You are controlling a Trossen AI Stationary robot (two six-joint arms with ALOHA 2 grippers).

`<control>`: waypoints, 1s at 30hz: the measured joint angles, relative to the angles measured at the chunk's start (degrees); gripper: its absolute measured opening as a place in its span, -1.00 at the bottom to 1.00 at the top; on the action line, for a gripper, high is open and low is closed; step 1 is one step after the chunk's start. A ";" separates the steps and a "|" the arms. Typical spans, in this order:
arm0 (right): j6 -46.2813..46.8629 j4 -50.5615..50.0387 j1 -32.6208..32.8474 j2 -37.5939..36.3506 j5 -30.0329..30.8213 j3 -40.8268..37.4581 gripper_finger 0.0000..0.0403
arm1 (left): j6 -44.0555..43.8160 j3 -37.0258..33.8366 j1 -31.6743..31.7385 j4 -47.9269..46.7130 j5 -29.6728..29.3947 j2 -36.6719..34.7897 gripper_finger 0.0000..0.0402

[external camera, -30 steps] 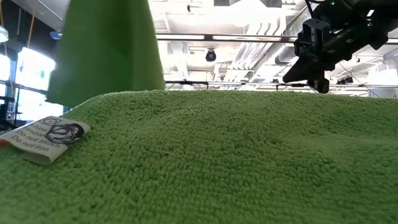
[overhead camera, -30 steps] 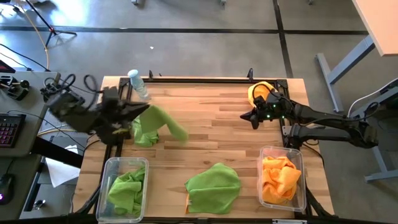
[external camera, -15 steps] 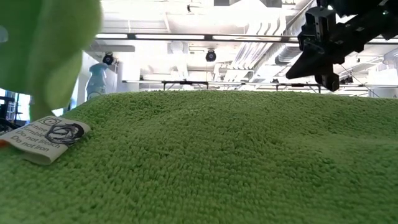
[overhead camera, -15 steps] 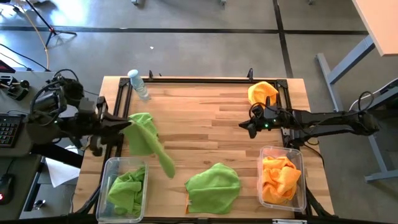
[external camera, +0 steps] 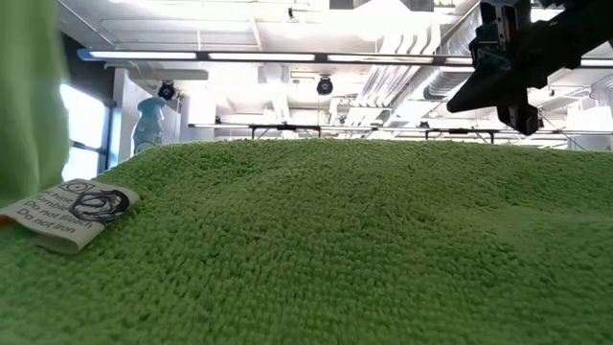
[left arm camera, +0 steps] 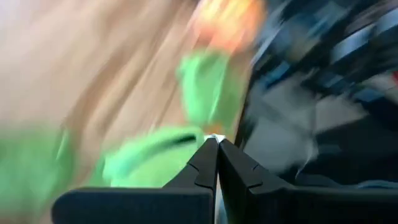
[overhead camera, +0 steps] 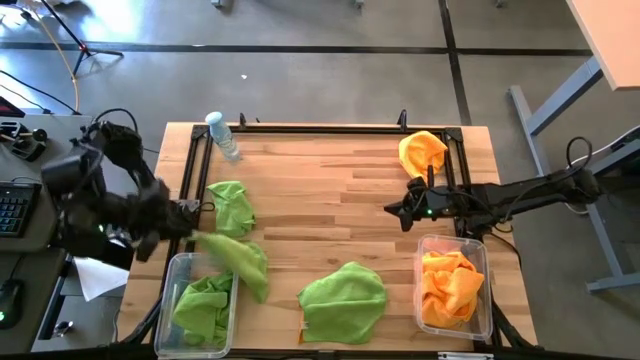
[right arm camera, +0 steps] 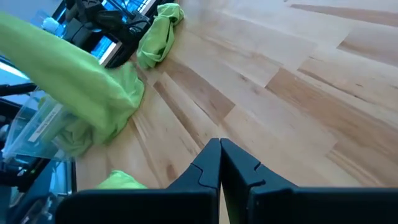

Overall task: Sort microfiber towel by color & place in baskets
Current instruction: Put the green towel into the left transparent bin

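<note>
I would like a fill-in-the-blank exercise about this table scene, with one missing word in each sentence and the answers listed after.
1. The left tool is shut on a fuzzy microfiber towel coloured lime ____.
2. The clear rectangular plastic basket on the right holds towels coloured ____.
3. The small clear water bottle stands near the table's far ____ corner.
4. The right tool is shut and holds ____.

Missing words: green; orange; left; nothing

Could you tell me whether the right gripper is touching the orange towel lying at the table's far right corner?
Apart. The high view shows bare wood between the right gripper and the orange towel.
</note>
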 joint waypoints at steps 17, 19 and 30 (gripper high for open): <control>0.35 0.28 2.55 0.00 5.89 0.01 -1.00 | -14.94 -11.97 -4.49 25.43 42.45 13.27 -1.00; 0.35 0.28 2.55 0.00 6.50 0.00 -1.00 | -11.30 -13.09 -5.01 35.26 42.44 14.31 -1.00; -0.71 0.26 2.55 0.00 7.11 0.00 -1.00 | -15.88 -15.34 -7.36 55.75 50.85 19.68 -1.00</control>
